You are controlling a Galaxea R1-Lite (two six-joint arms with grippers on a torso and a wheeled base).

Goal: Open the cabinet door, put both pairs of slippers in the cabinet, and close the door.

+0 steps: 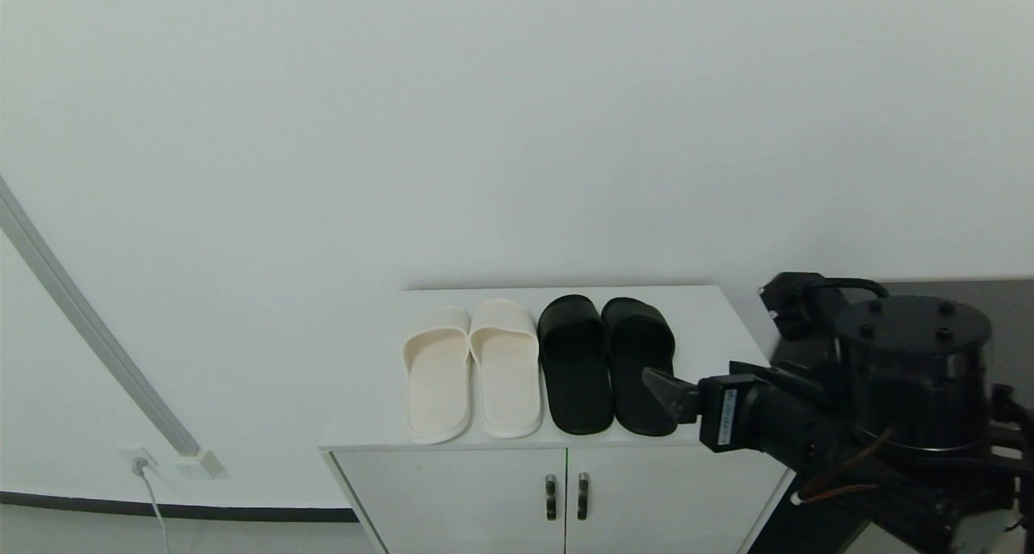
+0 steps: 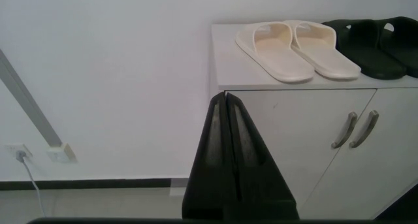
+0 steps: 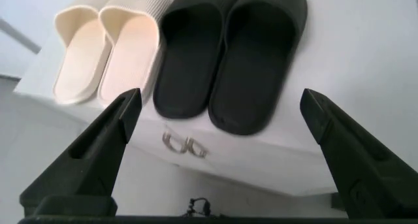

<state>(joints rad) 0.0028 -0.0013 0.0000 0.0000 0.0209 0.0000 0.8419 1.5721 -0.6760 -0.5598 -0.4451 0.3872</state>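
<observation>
A white cabinet (image 1: pixel 711 320) stands against the wall with both doors shut and two metal handles (image 1: pixel 566 496) at the middle seam. On its top lie a cream pair of slippers (image 1: pixel 472 372) and a black pair of slippers (image 1: pixel 606 364), side by side. My right gripper (image 1: pixel 658 386) hovers open at the cabinet's front right, just before the black pair (image 3: pixel 228 54), which sits between its spread fingers (image 3: pixel 98 159). The cream pair (image 3: pixel 108 44) lies beside it. My left gripper (image 2: pixel 226 100) is shut and empty, lower, off the cabinet's left corner, with the slippers (image 2: pixel 297 48) and handles (image 2: pixel 356 129) beyond.
A wall outlet (image 1: pixel 137 459) with a plugged cable sits low on the wall left of the cabinet, below a diagonal grey conduit (image 1: pixel 81 320). A black table top lies to the cabinet's right. Open floor lies left of the cabinet.
</observation>
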